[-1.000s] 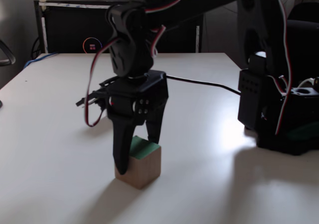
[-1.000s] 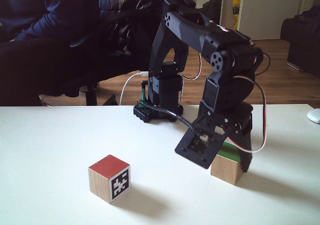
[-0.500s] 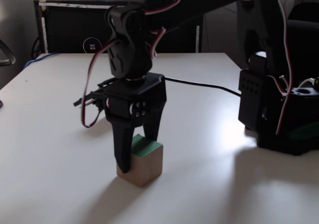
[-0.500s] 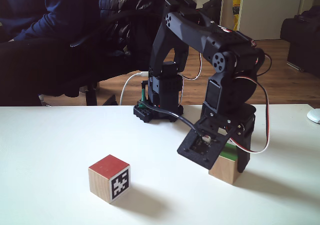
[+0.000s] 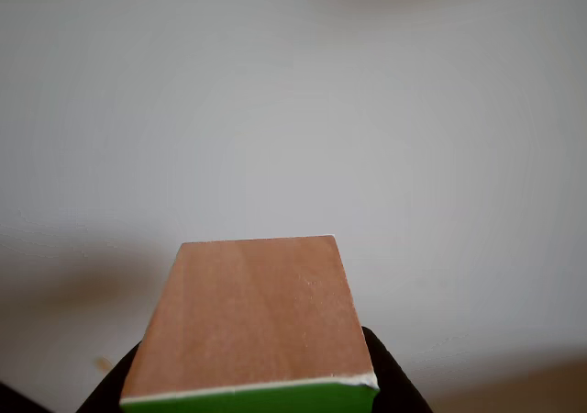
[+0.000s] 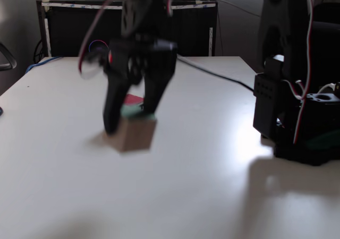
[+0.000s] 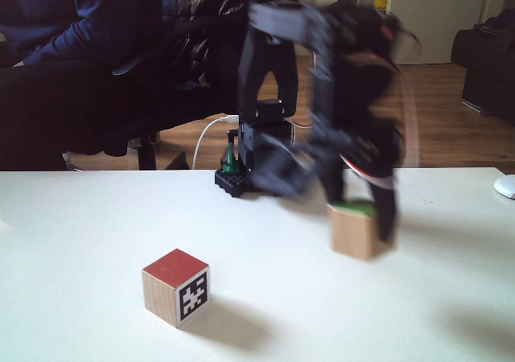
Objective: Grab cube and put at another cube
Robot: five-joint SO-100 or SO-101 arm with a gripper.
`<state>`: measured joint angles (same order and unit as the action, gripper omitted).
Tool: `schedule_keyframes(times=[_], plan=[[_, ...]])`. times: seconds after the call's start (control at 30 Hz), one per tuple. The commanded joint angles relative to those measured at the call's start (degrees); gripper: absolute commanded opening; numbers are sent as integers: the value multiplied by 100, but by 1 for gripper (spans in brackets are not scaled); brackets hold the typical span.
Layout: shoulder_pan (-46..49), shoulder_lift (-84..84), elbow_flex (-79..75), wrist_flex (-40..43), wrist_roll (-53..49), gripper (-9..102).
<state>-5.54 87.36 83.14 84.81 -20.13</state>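
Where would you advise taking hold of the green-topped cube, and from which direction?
From above, across two opposite plain wood side faces of the green-topped cube, green face up. Flat, parallel sides suit the pincer, which already straddles it that way, lifted off the table.

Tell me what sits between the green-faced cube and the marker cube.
Nothing: in a fixed view, bare white table separates the green-faced cube from the marker cube.

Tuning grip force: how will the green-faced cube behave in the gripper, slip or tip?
The cube looks like solid wood, so probably rigid and light for its size. Flat parallel sides give the gripper square contact, so slip seems unlikely, though the smooth wood face could slide under a weak squeeze. With flat faces it should sit stable and not roll when set down.
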Motion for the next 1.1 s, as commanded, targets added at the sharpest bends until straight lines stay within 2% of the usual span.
schedule_keyframes(times=[0.0,0.37,0.57,0.77,1.07], plan=[[571,686,-105,158,-70,13],[3243,1239,-79,246,-914,11],[4219,1020,-220,167,-1230,11],[4474,844,-246,105,-1406,11],[3885,694,-193,149,-1046,11]])
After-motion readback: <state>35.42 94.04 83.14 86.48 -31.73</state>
